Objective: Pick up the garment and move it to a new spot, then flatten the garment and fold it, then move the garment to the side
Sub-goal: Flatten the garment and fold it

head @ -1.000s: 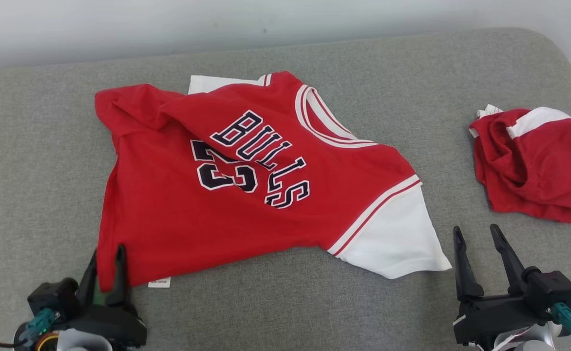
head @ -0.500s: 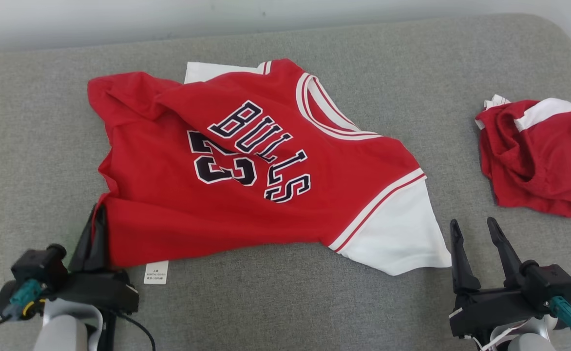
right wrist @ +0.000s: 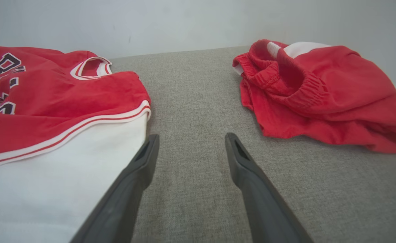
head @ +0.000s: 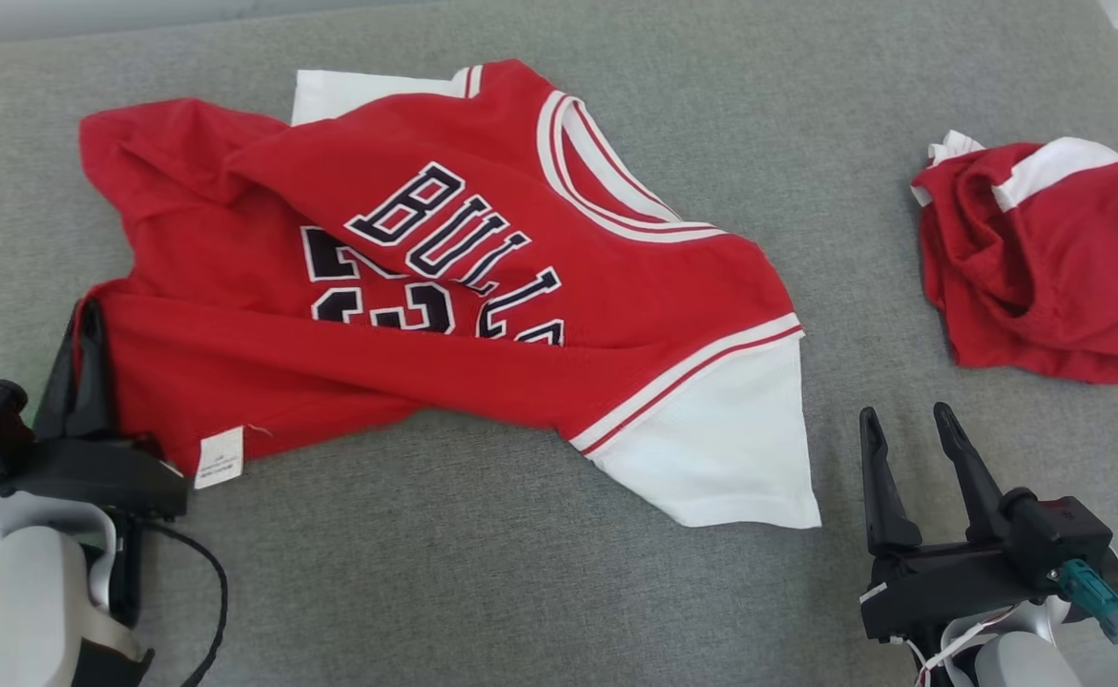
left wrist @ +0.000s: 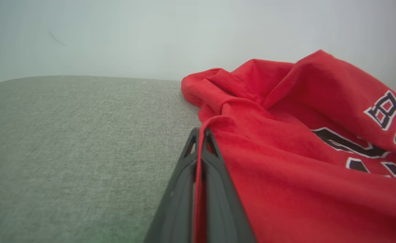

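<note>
Nearest me, the left gripper (head: pixel 87 315) has just closed: a second ago its jaws stood apart around the hem corner of the jersey (head: pixel 521 372), and now they are clamped flat on that red cloth, at the corner farthest from the crumpled red shorts (head: pixel 1045 277). The care label (head: pixel 219 458) hangs just beside the grip. The right gripper (head: pixel 905 415) has not changed; its jaws are apart and hold nothing, resting on the side towards the shorts, just off the jersey's white sleeve (head: pixel 721 458).

Farther in, the pull already shows. A ridge of red has risen across the jersey's front and now hides the lower edge of the number, which was plain before. I think the pinched corner is still on the grey bench (head: pixel 473 572), though from here I can't be sure.

The rest of the jersey lies spread on the bench, well apart from the shorts. So the pick-up has its hold; letting go of the corner looks next.
</note>
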Robot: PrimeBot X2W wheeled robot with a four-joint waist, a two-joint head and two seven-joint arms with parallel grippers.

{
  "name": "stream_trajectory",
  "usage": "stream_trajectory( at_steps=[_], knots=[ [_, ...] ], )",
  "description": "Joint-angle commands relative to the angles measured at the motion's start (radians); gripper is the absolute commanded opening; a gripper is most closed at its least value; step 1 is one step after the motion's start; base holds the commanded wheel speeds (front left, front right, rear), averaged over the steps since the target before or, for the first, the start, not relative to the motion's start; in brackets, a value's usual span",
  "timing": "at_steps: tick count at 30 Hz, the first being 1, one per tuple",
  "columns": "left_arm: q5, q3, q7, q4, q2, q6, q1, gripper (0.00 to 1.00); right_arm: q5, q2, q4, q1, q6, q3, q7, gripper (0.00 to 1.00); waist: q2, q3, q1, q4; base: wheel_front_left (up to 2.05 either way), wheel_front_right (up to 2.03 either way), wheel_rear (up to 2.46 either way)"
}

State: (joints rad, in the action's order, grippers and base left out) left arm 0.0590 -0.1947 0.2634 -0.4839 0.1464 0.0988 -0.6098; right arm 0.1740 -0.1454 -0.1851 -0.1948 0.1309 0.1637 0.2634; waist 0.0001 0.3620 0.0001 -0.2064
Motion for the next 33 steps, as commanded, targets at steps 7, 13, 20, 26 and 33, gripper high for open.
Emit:
stream_trajectory(
  at_steps=[7, 13, 20, 26, 33],
  knots=[
    [0.001, 0.000, 0.000, -0.030, -0.023, 0.003, 0.045, 1.00, -0.002, 0.007, -0.011, 0.001, 0.000, -0.010, 0.002, 1.00, -0.0001, -0.020, -0.0001, -0.013, 0.00, 0.00, 0.00],
    [0.008, -0.011, 0.001, 0.018, -0.050, 0.000, 0.130, 1.00, -0.001, 0.000, -0.019, 0.016, 0.000, -0.015, 0.002, 1.00, -0.0001, -0.082, -0.0001, 0.027, 0.00, 0.00, 0.00],
    [0.024, -0.008, 0.001, 0.064, -0.079, 0.005, 0.236, 1.00, 0.004, -0.007, -0.029, 0.029, 0.000, -0.018, 0.002, 1.00, -0.0001, -0.154, -0.0001, 0.075, 0.00, 0.00, 0.00],
    [0.030, 0.002, 0.001, 0.096, -0.091, -0.005, 0.305, 1.00, -0.004, 0.002, -0.048, 0.049, 0.000, -0.021, 0.002, 1.00, -0.0001, -0.205, -0.0001, 0.097, 0.00, 0.00, 0.00],
    [0.027, 0.027, 0.001, 0.167, -0.095, -0.036, 0.403, 1.00, -0.016, 0.023, -0.073, 0.072, 0.000, -0.021, 0.002, 1.00, -0.0001, -0.257, -0.0001, 0.106, 0.00, 0.00, 0.00]
  ],
)
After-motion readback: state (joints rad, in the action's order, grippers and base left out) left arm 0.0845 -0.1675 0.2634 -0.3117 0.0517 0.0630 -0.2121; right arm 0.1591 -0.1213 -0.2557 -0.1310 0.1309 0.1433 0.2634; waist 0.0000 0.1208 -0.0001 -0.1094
